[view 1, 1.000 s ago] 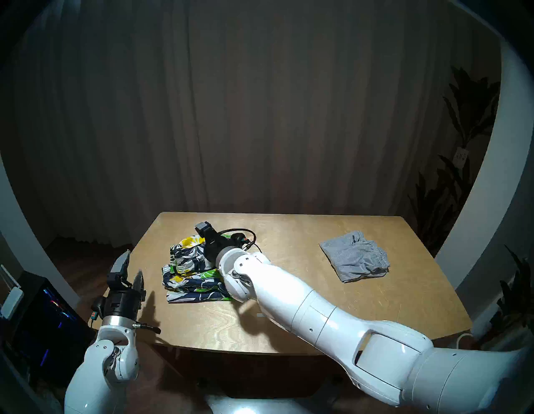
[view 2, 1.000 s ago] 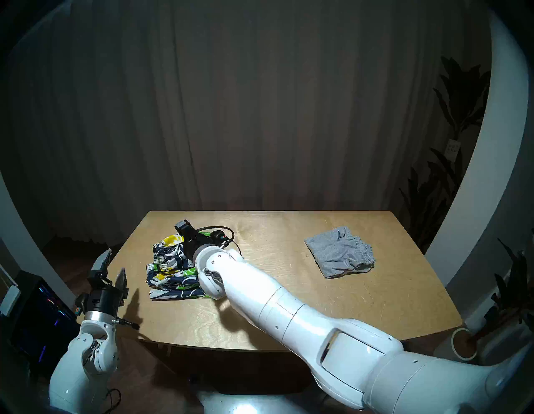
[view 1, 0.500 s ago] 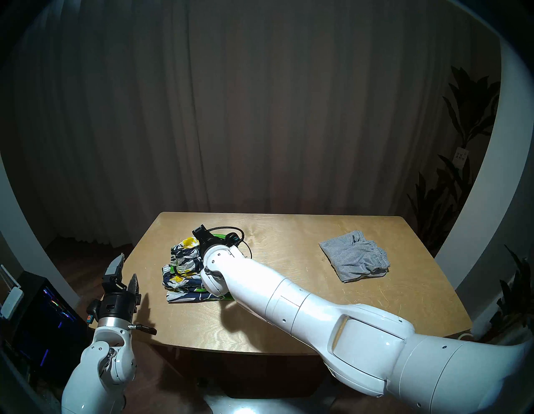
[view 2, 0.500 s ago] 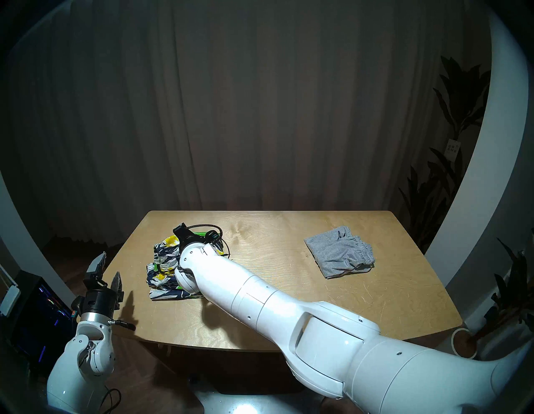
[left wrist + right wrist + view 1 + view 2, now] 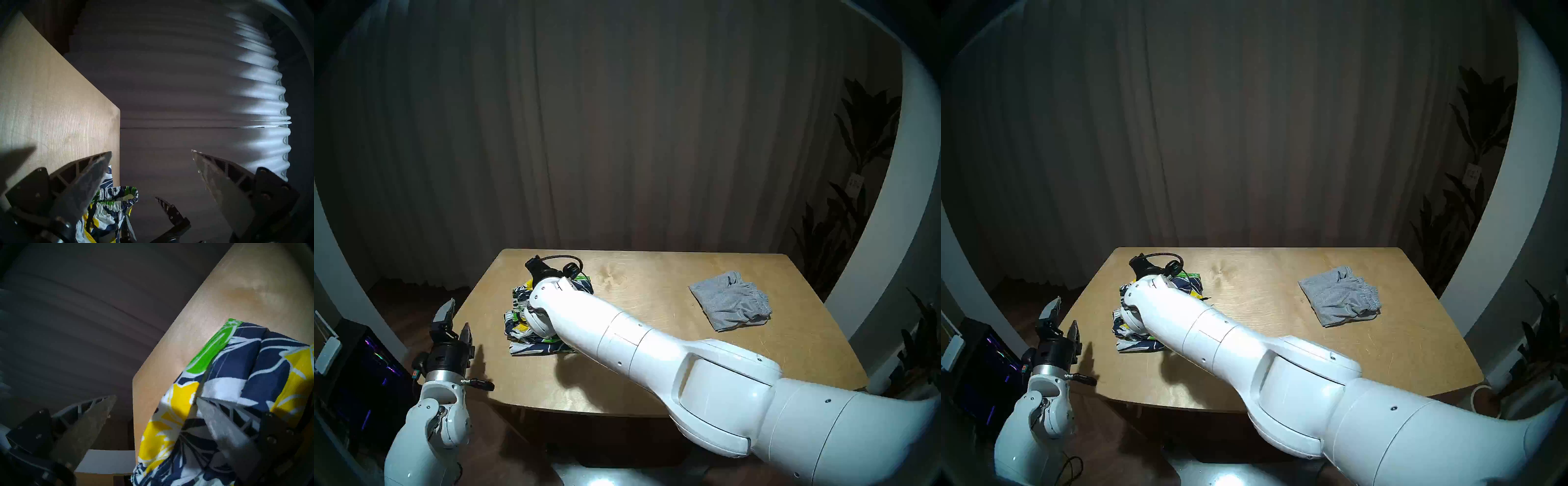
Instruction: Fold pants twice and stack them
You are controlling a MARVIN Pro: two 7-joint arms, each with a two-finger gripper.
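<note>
Two shorts [image 5: 548, 346] [image 5: 729, 300] — folded, apart.

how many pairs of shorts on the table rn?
2. The floral navy shorts lie folded on the table's left half, partly under the right arm. The grey shorts lie on its right half, apart from them. Nothing else seems hidden.

Dim curtain [image 5: 619, 135] (heavy folds) behind wooden table [image 5: 653, 373], plant [image 5: 857, 169] beside

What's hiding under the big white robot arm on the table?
Under the right arm lie the flowery shorts, folded on the table. Only their edges show; the arm covers their middle. The grey shorts sit apart, uncovered.
</note>
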